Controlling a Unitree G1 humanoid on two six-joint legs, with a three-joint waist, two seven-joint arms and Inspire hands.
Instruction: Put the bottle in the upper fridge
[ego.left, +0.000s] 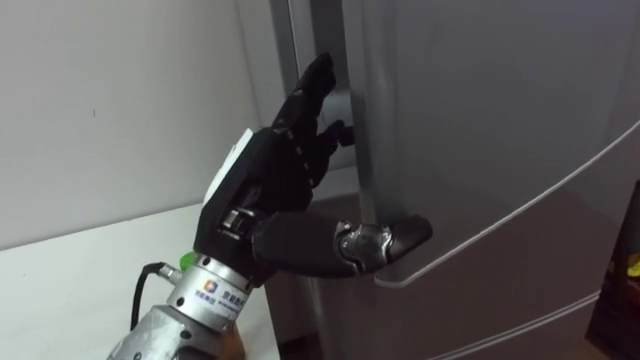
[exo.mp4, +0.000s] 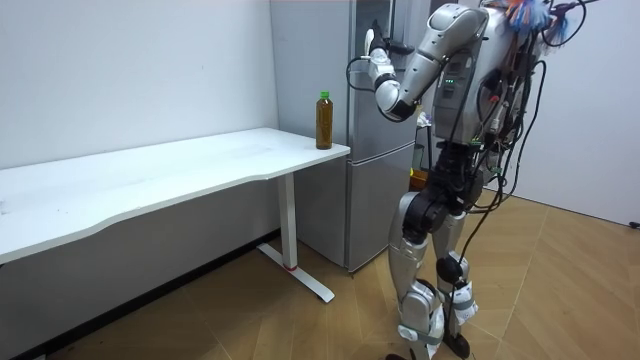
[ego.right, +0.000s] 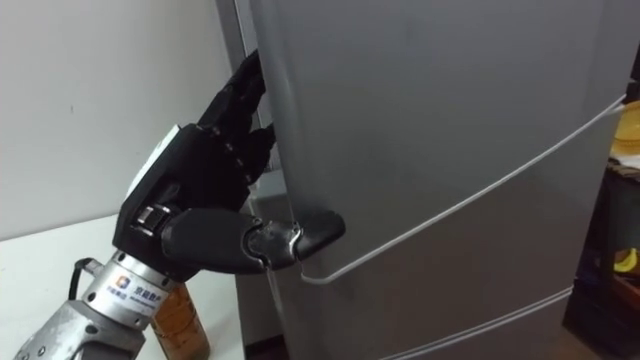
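The edge of the upper fridge door (ego.left: 480, 120) is between the open fingers and thumb of the left hand (ego.left: 270, 180); the bottle (exo.mp4: 323, 120) is seen upright on the white table (exo.mp4: 200, 165), below that hand and untouched.

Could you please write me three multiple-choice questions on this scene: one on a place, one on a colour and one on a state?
1. Where is the bottle?
A. On the floor
B. On the white table, at its end by the fridge
C. On a chair

2. What colour is the bottle's cap?
A. Red
B. Green
C. Blue

3. What is the left hand doing?
A. Hanging open at the robot's side
B. Holding a cup
C. Reaching round the edge of the upper fridge door

Answers:
1 B: the room view shows the bottle upright on the table's end beside the fridge.
2 B: the cap is green above the brown contents.
3 C: the fingers reach round the door's edge and the thumb lies across its front.
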